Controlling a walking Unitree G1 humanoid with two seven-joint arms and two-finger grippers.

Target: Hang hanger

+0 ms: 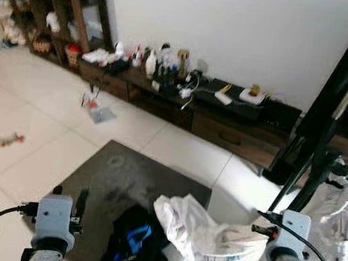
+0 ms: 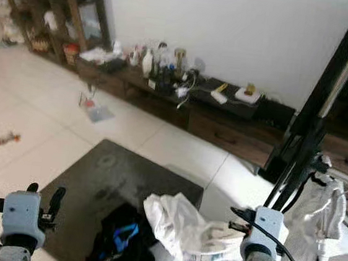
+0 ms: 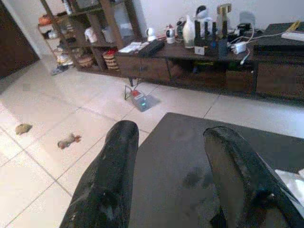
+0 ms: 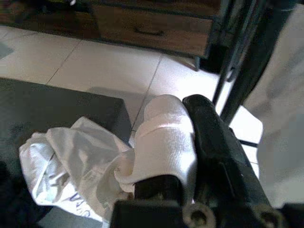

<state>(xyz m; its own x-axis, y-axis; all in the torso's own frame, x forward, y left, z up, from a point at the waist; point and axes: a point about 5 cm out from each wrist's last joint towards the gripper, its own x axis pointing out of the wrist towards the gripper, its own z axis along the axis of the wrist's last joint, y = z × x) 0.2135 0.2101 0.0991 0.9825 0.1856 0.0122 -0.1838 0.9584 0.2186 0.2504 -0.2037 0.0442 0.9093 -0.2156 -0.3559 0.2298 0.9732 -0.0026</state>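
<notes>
Just past the right gripper (image 4: 190,156), a bunched white garment (image 1: 203,233) is pinched between its black fingers and droops toward the dark low table. No hanger can be made out in that bundle, honestly. The black rack pole (image 1: 313,164) stands just beyond that hand. The left gripper (image 3: 173,175) hovers over the table, fingers spread wide with nothing between them.

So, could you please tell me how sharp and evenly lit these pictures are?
Both eye views are soft and hazy, the white tile floor bright. In the left wrist view the open left claw is blurry. In the right wrist view the white cloth is slightly soft.
</notes>
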